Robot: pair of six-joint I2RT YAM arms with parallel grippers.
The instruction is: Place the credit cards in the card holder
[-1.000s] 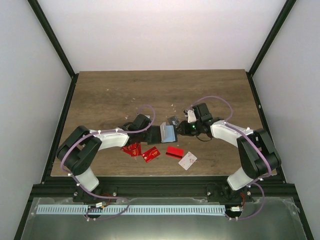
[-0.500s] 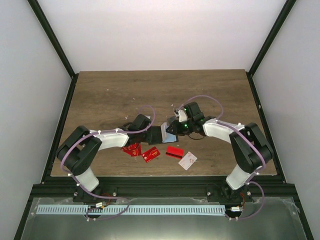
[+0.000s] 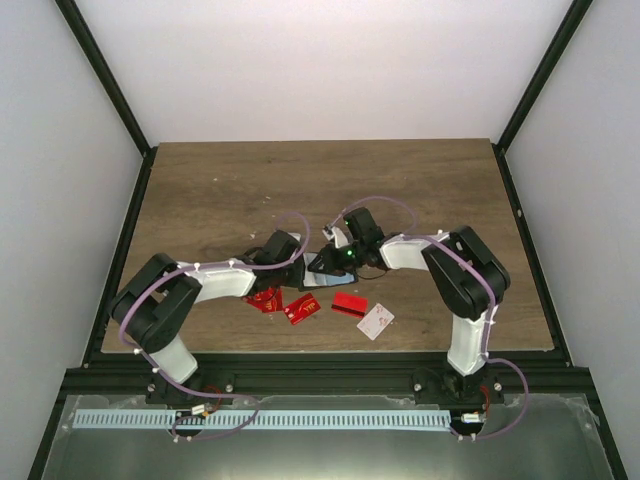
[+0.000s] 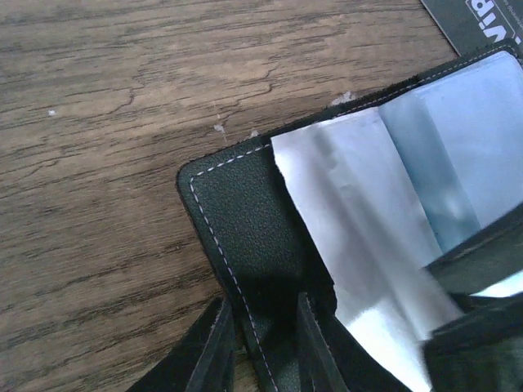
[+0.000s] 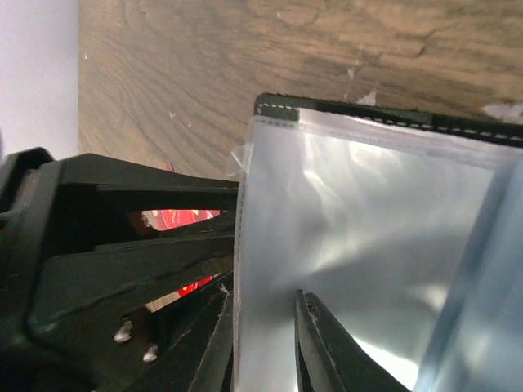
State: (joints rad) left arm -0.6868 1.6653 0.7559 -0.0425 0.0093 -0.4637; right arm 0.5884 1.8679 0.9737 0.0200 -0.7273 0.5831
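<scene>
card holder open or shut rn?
Open: the card holder lies spread, clear plastic sleeves exposed. Left pincer grips its cover edge, right pincer a sleeve.

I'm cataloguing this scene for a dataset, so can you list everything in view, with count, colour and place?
table: one, brown wood, under everything
card holder: one, black with clear sleeves, open near the table's middle, between the arms
red cards: at least three, red, some with gold marks, on the table in front of the holder
white card: one, white, right of the red ones
dark grey card: one, dark grey with white lettering, on the table just past the holder's edge
arms: two, white and black, reaching inward from the near edge
left fingers: two, black, clamped on the holder's cover edge
right fingers: two, black, clamped on a clear sleeve
</scene>
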